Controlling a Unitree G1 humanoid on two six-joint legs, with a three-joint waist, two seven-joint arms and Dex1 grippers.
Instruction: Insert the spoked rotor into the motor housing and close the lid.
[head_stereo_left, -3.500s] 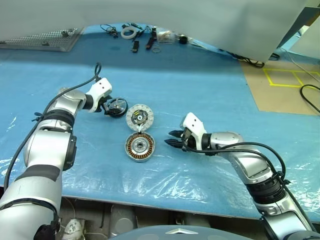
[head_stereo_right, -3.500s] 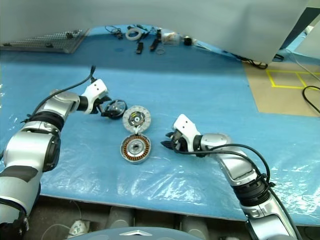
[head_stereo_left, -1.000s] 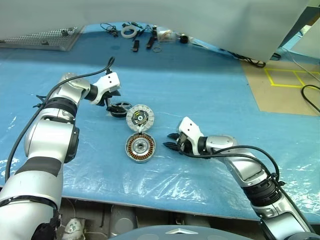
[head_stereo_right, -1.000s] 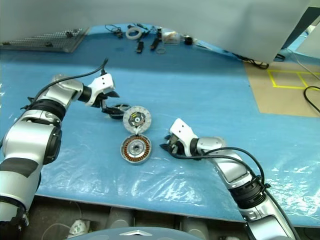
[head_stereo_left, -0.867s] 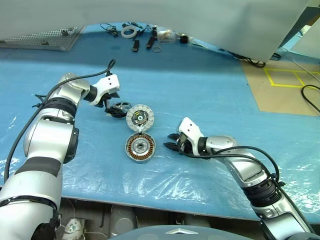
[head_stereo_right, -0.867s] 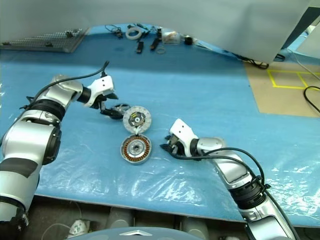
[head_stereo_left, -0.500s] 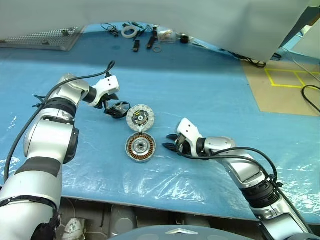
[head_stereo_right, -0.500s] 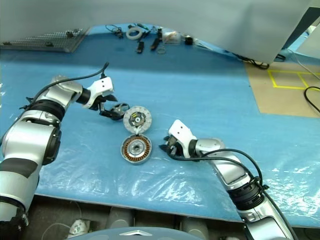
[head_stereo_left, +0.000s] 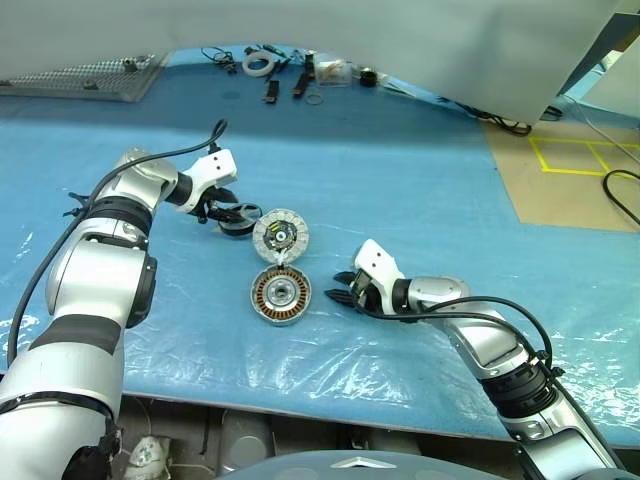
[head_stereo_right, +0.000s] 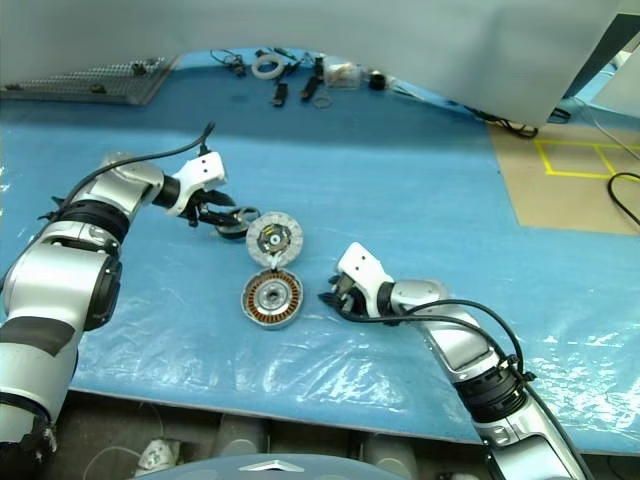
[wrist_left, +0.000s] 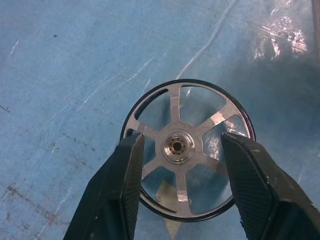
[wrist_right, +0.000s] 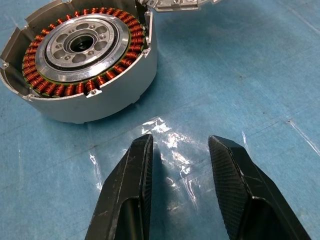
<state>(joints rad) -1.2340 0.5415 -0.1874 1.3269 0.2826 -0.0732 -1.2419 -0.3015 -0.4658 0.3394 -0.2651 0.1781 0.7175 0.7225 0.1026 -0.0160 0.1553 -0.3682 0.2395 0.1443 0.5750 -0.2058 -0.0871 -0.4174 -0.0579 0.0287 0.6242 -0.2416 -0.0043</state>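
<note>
The spoked rotor (wrist_left: 187, 147), a dark-rimmed ring with silver spokes and a hub, lies flat on the blue mat (head_stereo_left: 400, 170). My left gripper (head_stereo_left: 226, 212) hovers right over it, its fingers apart on either side of the hub and gripping nothing I can see. Just right of the rotor lies the lid (head_stereo_left: 279, 235), segmented face up. In front of the lid sits the motor housing (wrist_right: 82, 55), copper windings showing. To the housing's right, my right gripper (wrist_right: 180, 145) hovers low over the mat, open with nothing between its fingers.
Small tools and a roll of tape (head_stereo_left: 258, 64) lie along the far edge. A perforated metal plate (head_stereo_left: 90, 78) sits at the far left. A brown board with yellow tape (head_stereo_left: 565, 165) borders the mat on the right.
My left gripper's fingers have drawn closer together over the rotor, which stays on the mat. The right gripper has moved down slightly.
</note>
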